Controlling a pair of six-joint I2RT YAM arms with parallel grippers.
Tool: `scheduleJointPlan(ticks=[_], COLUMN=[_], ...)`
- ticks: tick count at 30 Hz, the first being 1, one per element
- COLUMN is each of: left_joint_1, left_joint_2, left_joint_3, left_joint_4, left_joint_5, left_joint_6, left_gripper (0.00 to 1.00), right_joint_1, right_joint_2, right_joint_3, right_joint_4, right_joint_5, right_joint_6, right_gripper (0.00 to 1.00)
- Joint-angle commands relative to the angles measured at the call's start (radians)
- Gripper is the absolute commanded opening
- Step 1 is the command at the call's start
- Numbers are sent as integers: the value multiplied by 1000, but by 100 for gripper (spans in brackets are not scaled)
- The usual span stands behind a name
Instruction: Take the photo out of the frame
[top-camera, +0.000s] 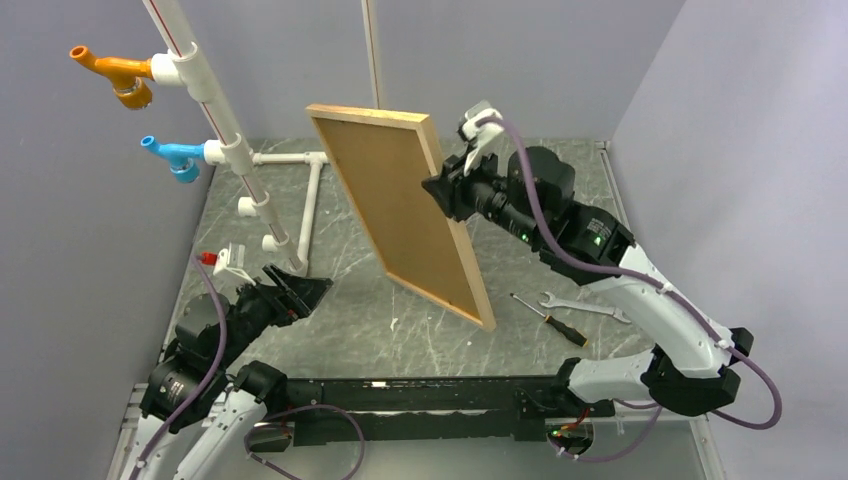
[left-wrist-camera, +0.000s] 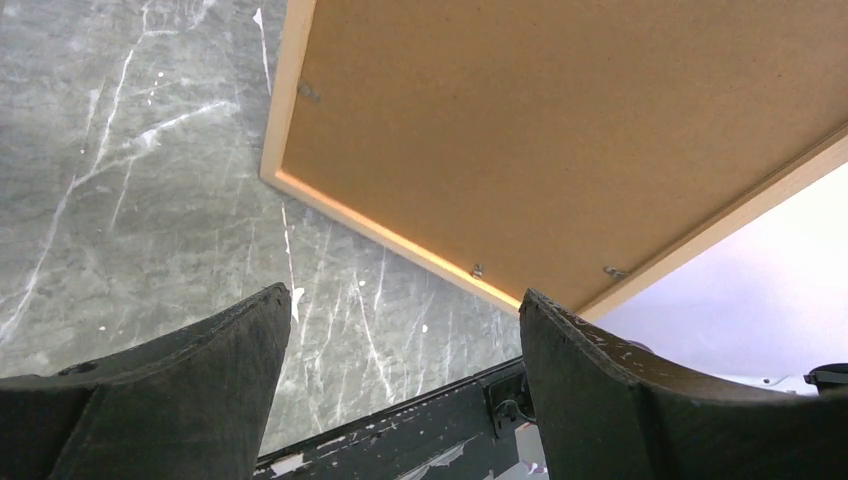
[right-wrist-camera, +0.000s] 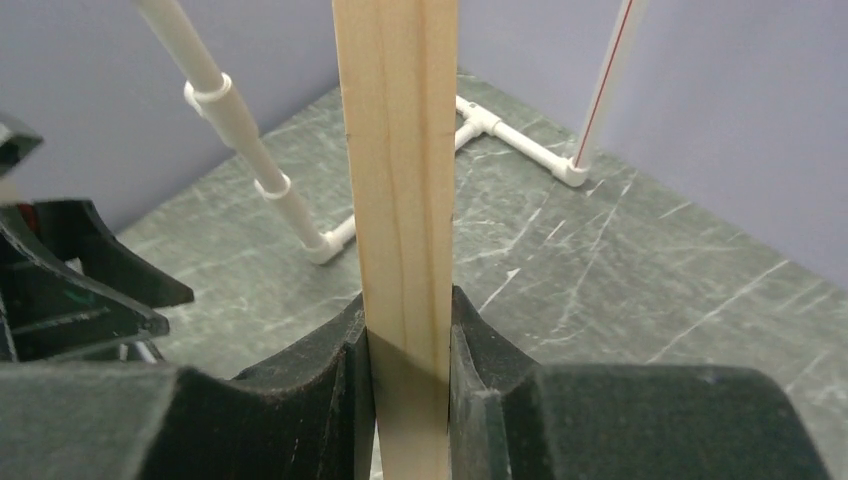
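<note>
Found right end effector (top-camera: 443, 190) pinched tight on long edge of frame (top-camera: 370, 116), right of white pipe structure (top-camera: 255, 190). Noted frame upright, tilted, low corner above tabletop (top-camera: 400, 330). Recorded photo (top-camera: 410, 210) seated in frame, brown back showing. Found left end effector (top-camera: 308, 290) spread wide, empty, near foot of white pipe structure.

- frame (right-wrist-camera: 398, 180): pale bare wood, I see grain, matt
- back panel (left-wrist-camera: 560, 130): brown fibreboard, matt, faintly rough
- table (left-wrist-camera: 130, 200): grey marbled, smooth
- pipes (right-wrist-camera: 250, 140): white plastic, glossy
</note>
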Motion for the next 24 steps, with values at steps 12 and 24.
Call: scheduleJointPlan(ticks=[12, 24], left_joint_1=[-4, -3], left_joint_2=[-42, -53], left_joint_3=[12, 4], left_joint_4=[-21, -21], left_joint_5=[-16, -9], left_joint_6=[5, -1], left_gripper=[87, 87], right_joint_1=[-610, -802], right_joint_2=[134, 259], right_joint_3=[-107, -363], right_joint_4=[176, 376], right_joint_5=[-805, -937], right_joint_6=[517, 590], right_gripper=[0, 0])
